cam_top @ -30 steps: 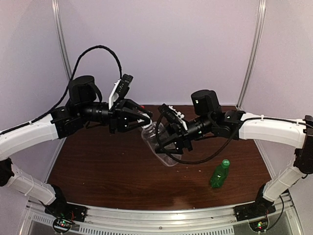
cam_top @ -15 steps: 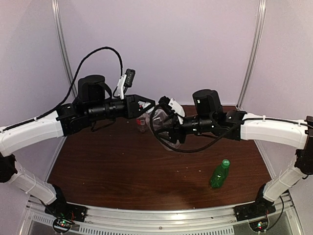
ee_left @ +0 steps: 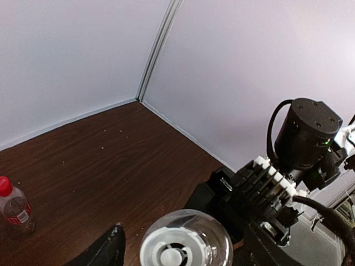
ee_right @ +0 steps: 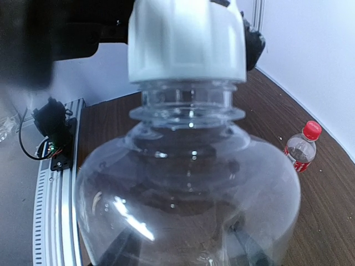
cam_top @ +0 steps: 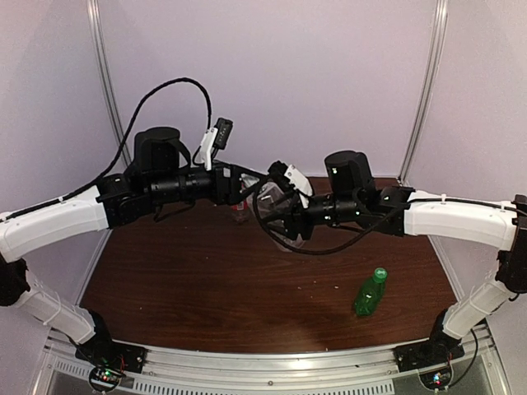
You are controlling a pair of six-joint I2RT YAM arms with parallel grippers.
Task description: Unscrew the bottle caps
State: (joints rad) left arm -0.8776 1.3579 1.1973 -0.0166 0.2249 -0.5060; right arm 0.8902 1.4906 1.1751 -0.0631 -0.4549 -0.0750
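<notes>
In the top view, the left jaws and right jaws meet nose to nose above the bench (cam_top: 165, 288). The clear bottle (cam_top: 280, 232) hangs off the bench in the right jaws, which are clamped on its body. A green bottle (cam_top: 369, 295), its green cap (cam_top: 380, 272) on, sits on the bench well apart from both jaws, on the right arm's side.

In the left wrist view, the left jaws stand apart. The white cap (ee_left: 176, 256) sits on the clear bottle's neck between them, with a gap to the finger (ee_left: 111, 252) that shows. Beyond these jaws a small bottle (ee_left: 15, 210) stands on the bench, its red cap (ee_left: 4, 186) on.

In the right wrist view, the clear bottle fills the space between the right jaws and hides most of their fingers. The white cap is at the top of the picture.
</notes>
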